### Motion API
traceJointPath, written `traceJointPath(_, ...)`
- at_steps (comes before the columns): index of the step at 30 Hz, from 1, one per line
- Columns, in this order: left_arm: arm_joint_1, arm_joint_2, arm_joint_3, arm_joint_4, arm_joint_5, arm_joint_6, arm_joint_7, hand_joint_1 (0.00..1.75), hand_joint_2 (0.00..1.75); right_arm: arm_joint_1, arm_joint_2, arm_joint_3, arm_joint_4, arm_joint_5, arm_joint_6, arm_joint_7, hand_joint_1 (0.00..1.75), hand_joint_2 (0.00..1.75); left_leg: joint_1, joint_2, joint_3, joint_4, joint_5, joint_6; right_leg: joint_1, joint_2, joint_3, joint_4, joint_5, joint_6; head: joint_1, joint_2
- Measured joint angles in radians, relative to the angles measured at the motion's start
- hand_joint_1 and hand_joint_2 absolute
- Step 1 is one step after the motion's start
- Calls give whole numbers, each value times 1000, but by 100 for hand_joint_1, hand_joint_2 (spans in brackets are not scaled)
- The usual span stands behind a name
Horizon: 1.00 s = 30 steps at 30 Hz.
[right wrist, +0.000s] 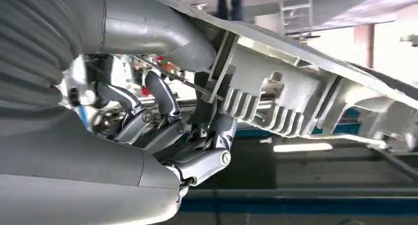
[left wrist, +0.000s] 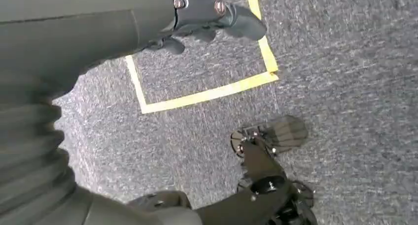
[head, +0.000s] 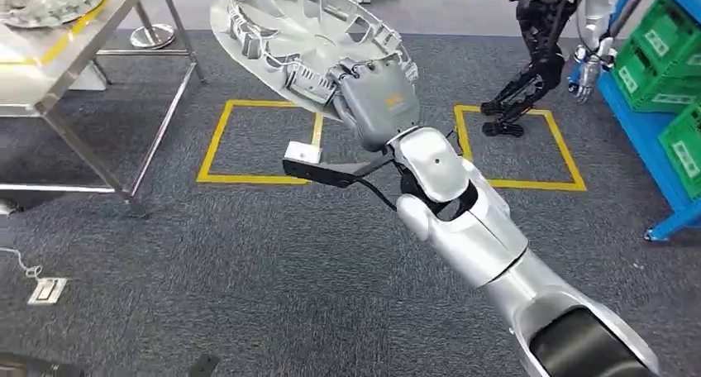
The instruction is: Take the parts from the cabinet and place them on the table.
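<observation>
Right robot hand [head: 376,96] grips grey part [head: 281,30]; orange marking unreadable.

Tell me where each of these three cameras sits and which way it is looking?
Head view: high on the robot, looking down at carpet; right hand holds the grey ribbed part.
Left wrist view: behind the hanging left hand, facing the carpet and yellow floor tape.
Right wrist view: behind the right hand, close under the part.
Shared: head and right wrist views both show that hand and part.
</observation>
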Motion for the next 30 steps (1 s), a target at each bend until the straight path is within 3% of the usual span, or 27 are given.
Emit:
traceJointPath(1, 1, 0, 4, 0, 0, 0, 0, 0, 175, 0, 2, 1, 0, 0, 0, 0, 175, 175, 0, -14, -1, -2, 2, 7, -2, -14, 2, 0, -3, 6, 0, 0)
traceJointPath(2, 4, 0, 5, 0, 0, 0, 0, 0, 175, -1, 3, 2, 0, 0, 1, 0, 175, 175, 6, -29, 3, -7, 6, 16, -9, 17, 3, 9, -14, 18, 0, 0)
traceJointPath(3, 2, 1, 6, 0, 0, 0, 0, 0, 175, -1, 4, 2, -1, 0, 1, -1, 175, 175, 7, -41, 2, -7, 8, 20, -13, 76, -10, 43, -38, 21, 2, 0)
traceJointPath(4, -1, 2, 6, 0, 0, 0, 0, 0, 175, -1, 3, 2, 0, 0, 1, 0, 175, 175, 7, -50, 1, -7, 9, 25, -14, 108, -38, 104, -73, 22, 3, 0)
traceJointPath(5, -3, 2, 6, -1, 0, 0, 0, 0, 175, -1, 0, 2, 0, 0, 1, 0, 175, 175, 7, -64, 0, -7, 10, 28, -15, 126, -80, 191, -114, 23, 7, 0)
traceJointPath(6, -3, 2, 6, -1, 0, 0, 0, 0, 175, 1, -1, 2, 0, 0, 1, 0, 175, 175, 6, -81, -2, -6, 10, 29, -14, 132, -121, 270, -143, 23, 7, 0)
traceJointPath(7, -1, 3, 6, -1, 0, 0, 0, 0, 175, 3, -1, 2, 0, 0, 1, 0, 175, 175, 4, -98, -3, -5, 10, 29, -13, 134, -152, 324, -152, 21, 7, 0)
traceJointPath(8, 1, 3, 7, -1, 0, 0, 0, 0, 175, 5, -1, 2, 0, 0, 2, 0, 175, 175, 4, -113, -3, -4, 10, 28, -13, 135, -155, 321, -135, 18, 7, 0)
traceJointPath(9, 2, 3, 8, -1, 0, 0, 0, 0, 175, 4, -1, 2, 0, 0, 3, 0, 175, 175, 4, -130, -3, -2, 10, 28, -13, 138, -136, 272, -97, 13, 8, 0)
traceJointPath(10, 3, 3, 8, -1, 0, 0, -2, 0, 175, 3, -1, 2, 0, 0, 3, 1, 175, 175, 4, -148, -3, 0, 11, 27, -13, 148, -95, 182, -45, 6, 8, 0)
traceJointPath(11, 2, 2, 10, -1, 0, 0, -3, 0, 175, 1, -1, 2, 0, -1, 4, 1, 175, 175, 5, -162, -3, 1, 12, 25, -12, 173, -55, 96, -3, 1, 9, 0)
traceJointPath(12, 1, 0, 10, -1, 0, 0, -5, 0, 175, -2, -1, 2, 0, -1, 4, 0, 175, 175, 9, -172, -5, 1, 13, 22, -13, 221, -24, 28, 15, -5, 9, 0)
traceJointPath(13, -1, 0, 11, -2, 0, 0, -5, 0, 175, -4, 0, 2, 0, -1, 4, 0, 175, 175, 4, -185, -10, 3, 15, 14, -14, 227, -20, 14, 9, -4, 8, 0)
traceJointPath(15, 1, 1, 12, -1, 0, 0, -4, 0, 175, -9, 0, 2, 0, 0, 4, 0, 175, 175, 12, -207, -18, -5, 22, -1, -7, 201, -23, 13, 11, -4, 12, 0)
traceJointPath(16, 4, 1, 13, -1, 0, 0, -2, 0, 175, -11, 3, 2, 0, 0, 4, 1, 175, 175, 13, -221, -20, -12, 28, -11, -6, 188, -21, 9, 15, -10, 13, 0)
traceJointPath(17, 5, 2, 13, -1, 0, 0, -2, 0, 175, -11, 6, 2, 0, 0, 4, 0, 175, 175, 11, -218, -26, -11, 28, -14, -18, 173, -17, -4, 24, -18, 11, 0)
traceJointPath(18, 7, 2, 14, 0, 0, 0, -1, 0, 175, -12, 11, 3, 2, 2, 5, 0, 175, 175, 6, -150, -32, 6, 14, -12, -15, 160, -12, -12, 27, -21, 10, 0)
traceJointPath(19, 4, 1, 14, 0, 0, 0, -1, 0, 175, -14, 12, 3, 2, 2, 4, 1, 175, 175, 4, -99, -55, 58, -22, -16, -14, 147, -10, -13, 27, -30, 4, 0)
traceJointPath(21, 0, 1, 14, 0, 0, 0, -2, 0, 175, -14, 12, 3, 7, 3, 3, 0, 175, 175, 9, -67, -126, 211, -95, -25, -10, 116, -10, -13, 25, -33, 4, 0)
traceJointPath(22, 0, 1, 14, 0, 0, 0, -2, 0, 175, -14, 12, 3, 10, 3, 3, -4, 175, 175, 10, -65, -156, 275, -116, -29, -10, 102, -11, -12, 24, -34, 3, 0)
traceJointPath(23, 2, 1, 15, 0, 0, 0, -1, 0, 175, -14, 12, 3, 14, 3, 2, -8, 175, 175, 12, -64, -163, 297, -113, -34, -10, 85, -10, -12, 23, -33, 3, 0)
traceJointPath(24, 4, 1, 15, 0, 0, 0, -1, 0, 175, -15, 12, 3, 17, 1, 2, -10, 175, 175, 14, -60, -146, 267, -92, -37, -10, 74, -10, -12, 21, -31, 4, 0)
traceJointPath(26, 3, 3, 15, 0, 0, 1, -1, 0, 175, -15, 12, 3, 19, -2, 2, -14, 175, 175, 19, -33, -49, 97, -13, -42, -12, 48, -8, -6, 15, -22, 3, 0)
traceJointPath(27, 2, 3, 15, 0, 0, 2, -1, 0, 175, -18, 12, 3, 19, -2, 2, -16, 175, 175, 18, 17, -4, 12, 6, -43, -8, 38, -8, 3, 9, -14, 3, 0)
traceJointPath(28, -2, 2, 15, 0, 0, 2, -1, 0, 175, -21, 12, 3, 20, -5, -1, -16, 175, 175, 10, 24, 0, 9, -1, -30, -1, 31, -12, 10, 1, -6, 0, 0)
traceJointPath(29, -2, 2, 15, -1, 0, 2, -1, 0, 175, -23, 12, 3, 23, -8, -3, -17, 175, 175, 12, 2, -3, 9, 2, -14, -1, 24, -11, 10, 1, -3, 8, 0)
traceJointPath(30, -1, 3, 16, -1, 0, 2, -1, 0, 175, -26, 13, 4, 24, -9, -5, -18, 175, 175, 10, -7, -6, 10, 1, -9, 0, 13, -7, 9, 0, 0, 11, 0)
